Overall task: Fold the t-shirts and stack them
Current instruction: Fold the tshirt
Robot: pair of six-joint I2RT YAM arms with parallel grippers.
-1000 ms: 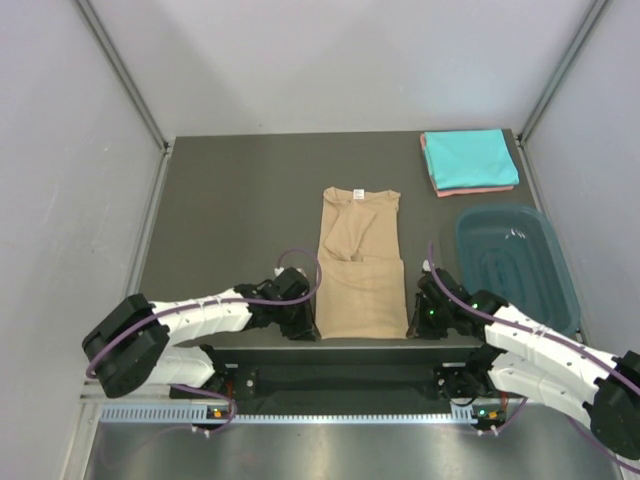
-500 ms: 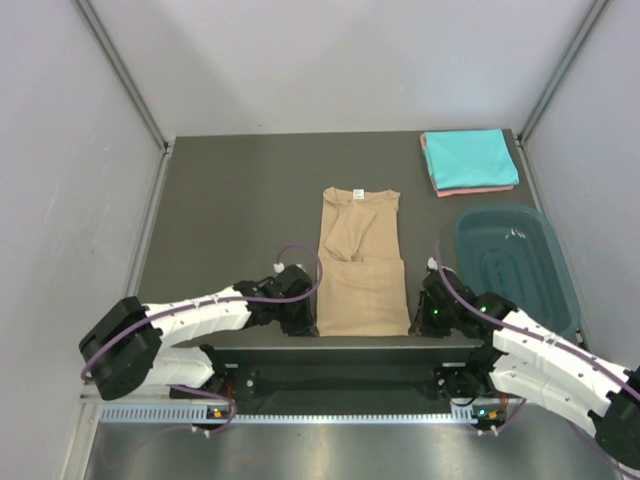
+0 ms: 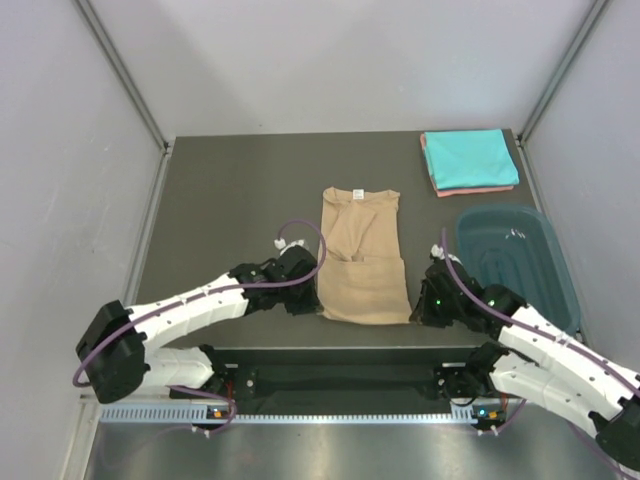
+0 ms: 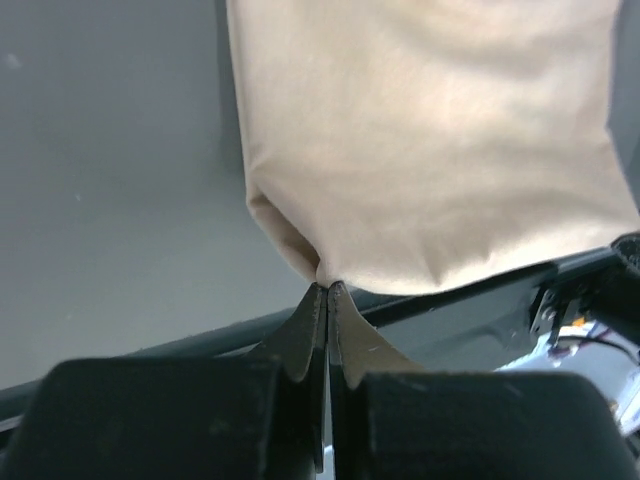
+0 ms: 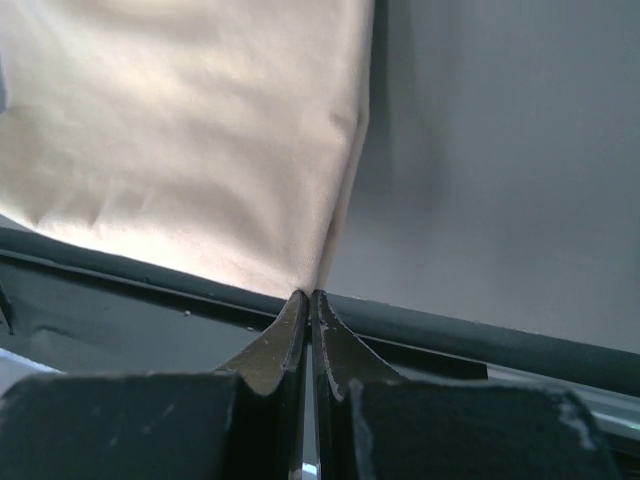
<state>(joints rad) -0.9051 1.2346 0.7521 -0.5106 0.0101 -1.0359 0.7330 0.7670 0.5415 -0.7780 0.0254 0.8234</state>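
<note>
Both grippers are clamped on cloth nearest the bases. The left gripper (image 4: 326, 290) is pinched on the near left hem corner of the tan t-shirt (image 3: 362, 262), and the right gripper (image 5: 307, 297) on the near right corner (only a thin nip of fabric is seen between the fingers in either wrist view). The shirt is laid lengthwise at the middle of the table (image 3: 230, 200), with its collar at the far end and its near hem apparently lifted a little.

Just right of it, the teal tub (image 3: 515, 265) is seen. Farther back, at the far right corner, the turquoise t-shirt (image 3: 468, 157) is stacked, folded, on the salmon-pink t-shirt (image 3: 470, 189).

A slip is judged the main risk. So little cloth is held that a corner could be lost if the hem were carried toward the collar unevenly, and a skewed fold would result.
</note>
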